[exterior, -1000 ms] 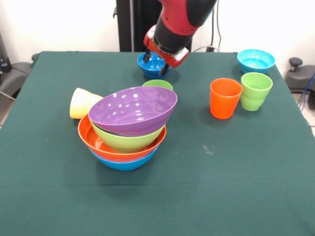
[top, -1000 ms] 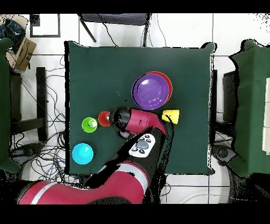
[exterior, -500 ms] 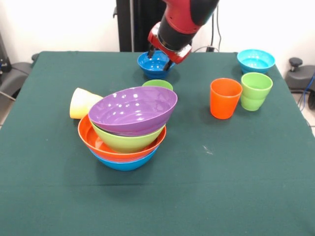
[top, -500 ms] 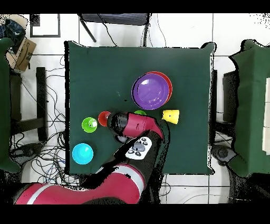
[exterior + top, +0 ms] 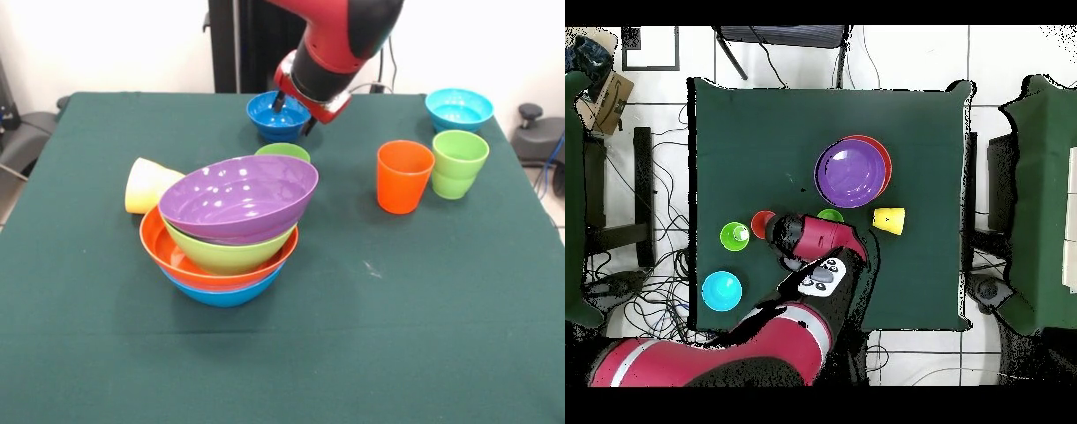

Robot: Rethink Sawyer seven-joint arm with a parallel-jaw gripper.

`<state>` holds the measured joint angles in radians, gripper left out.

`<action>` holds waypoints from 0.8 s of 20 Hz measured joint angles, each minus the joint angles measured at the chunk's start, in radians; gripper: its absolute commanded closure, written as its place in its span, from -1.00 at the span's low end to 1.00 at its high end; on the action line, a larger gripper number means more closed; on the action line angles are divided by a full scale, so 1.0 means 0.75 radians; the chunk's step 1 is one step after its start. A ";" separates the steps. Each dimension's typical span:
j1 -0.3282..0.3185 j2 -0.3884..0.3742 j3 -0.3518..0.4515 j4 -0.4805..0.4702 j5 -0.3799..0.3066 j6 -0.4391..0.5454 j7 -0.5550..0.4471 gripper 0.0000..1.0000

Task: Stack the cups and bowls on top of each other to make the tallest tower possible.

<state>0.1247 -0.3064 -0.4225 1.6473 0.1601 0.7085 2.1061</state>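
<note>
The tower stands at the front left: a blue bowl [image 5: 225, 293] lowest, then orange [image 5: 181, 261], lime green [image 5: 231, 253] and a tilted purple bowl [image 5: 238, 199] on top. Overhead, the purple bowl [image 5: 850, 173] hides most of the pile. A yellow cup [image 5: 146, 185] lies on its side beside the pile, and a green cup [image 5: 282, 151] stands behind it. My gripper [image 5: 295, 116] hangs open at the right rim of the small dark blue bowl [image 5: 269, 116], one finger over the bowl's inside and one outside. The arm [image 5: 815, 236] hides this bowl in the overhead view.
An orange cup [image 5: 404, 177] and a light green cup [image 5: 459, 163] stand side by side at the right. A turquoise bowl [image 5: 459, 108] sits in the far right corner. Overhead, that bowl [image 5: 722, 290] lies near the table's edge.
My gripper has drifted to the picture's right across the dark blue bowl, from its left part to its right rim. The bowls and cups have not moved.
</note>
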 measured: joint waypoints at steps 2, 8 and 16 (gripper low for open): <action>0.000 0.018 0.000 0.000 0.012 -0.017 0.000 -1.00; 0.000 0.055 0.000 0.000 0.035 -0.049 0.000 -1.00; 0.000 0.077 0.000 0.000 0.040 -0.058 0.000 -1.00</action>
<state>0.1250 -0.2486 -0.4225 1.6470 0.1903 0.6649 2.1061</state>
